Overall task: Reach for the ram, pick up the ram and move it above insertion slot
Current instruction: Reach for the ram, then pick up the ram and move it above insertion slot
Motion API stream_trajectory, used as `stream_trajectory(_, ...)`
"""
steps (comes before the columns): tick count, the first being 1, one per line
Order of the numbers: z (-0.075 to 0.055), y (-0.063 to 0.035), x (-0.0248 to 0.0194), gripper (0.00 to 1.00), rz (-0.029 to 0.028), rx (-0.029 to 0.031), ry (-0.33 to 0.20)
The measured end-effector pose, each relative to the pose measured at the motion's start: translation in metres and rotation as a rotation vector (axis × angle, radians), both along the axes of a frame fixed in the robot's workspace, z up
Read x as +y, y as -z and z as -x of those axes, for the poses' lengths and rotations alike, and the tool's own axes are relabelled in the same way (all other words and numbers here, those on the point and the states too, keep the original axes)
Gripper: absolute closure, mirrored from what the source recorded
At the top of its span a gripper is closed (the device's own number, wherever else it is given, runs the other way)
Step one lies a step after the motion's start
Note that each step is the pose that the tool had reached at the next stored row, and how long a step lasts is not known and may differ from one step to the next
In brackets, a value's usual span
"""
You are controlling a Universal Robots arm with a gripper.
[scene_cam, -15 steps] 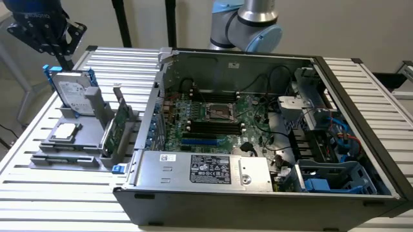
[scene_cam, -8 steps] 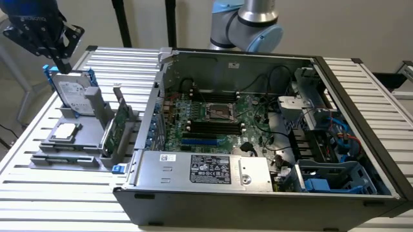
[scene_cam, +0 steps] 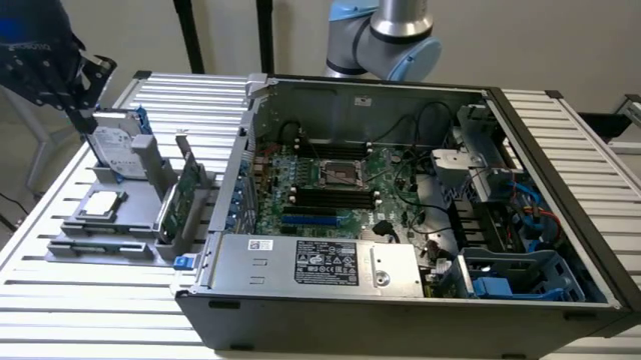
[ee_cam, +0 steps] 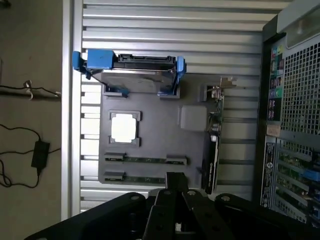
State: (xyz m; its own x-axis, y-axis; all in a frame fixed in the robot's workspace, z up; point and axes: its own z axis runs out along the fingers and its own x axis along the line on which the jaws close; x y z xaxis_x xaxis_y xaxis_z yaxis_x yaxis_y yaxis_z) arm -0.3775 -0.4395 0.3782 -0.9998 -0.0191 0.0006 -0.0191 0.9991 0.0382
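place: robotics lab bench, from where i stand | signs: robot arm (scene_cam: pixel 386 37) at the back of a slatted metal table (scene_cam: pixel 90 300) | opened computer case (scene_cam: pixel 401 307), bare motherboard (scene_cam: pixel 341 187) | grey parts holder (ee_cam: pixel 160 145) | power adapter (ee_cam: pixel 39 152) and loose cable on the floor

The counter (scene_cam: pixel 60 300) is silver with ribbed stripes. A grey tray (ee_cam: pixel 155 140) carries a silver drive (ee_cam: pixel 135 76) with blue rails, two thin green ram sticks (ee_cam: pixel 145 160) and a green card (scene_cam: pixel 179 202). The gripper (ee_cam: pixel 175 181) is black.

Ribbed shiny metal table (ee_cam: pixel 165 35), matt plastic holder (ee_cam: pixel 160 145), circuit-board ram (ee_cam: pixel 145 160), matt claw (ee_cam: pixel 175 181)
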Motion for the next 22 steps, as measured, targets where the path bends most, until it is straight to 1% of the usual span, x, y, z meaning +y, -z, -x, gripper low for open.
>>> stream_trajectory(1, 0.001, 0.0006, -0.0042, 0.89, 0.0, 0.0, 0.0)
stream_trajectory(2, 0.003, 0.0012, -0.0073, 0.89, 0.0, 0.0, 0.0)
stream_trajectory(8, 0.015, 0.0051, -0.0228, 0.89, 0.0, 0.0, 0.0)
stream_trajectory(11, 0.018, 0.006, -0.0312, 0.89, 0.0, 0.0, 0.0)
stream_trajectory(12, 0.019, 0.0062, -0.0331, 0.89, 0.0003, 0.0, 0.0)
stream_trajectory(18, 0.019, 0.0062, -0.0334, 0.89, 0.0006, 0.0001, -0.003)
stream_trajectory(22, 0.019, 0.0068, -0.0334, 0.89, 0.0005, 0.0, -0.074)
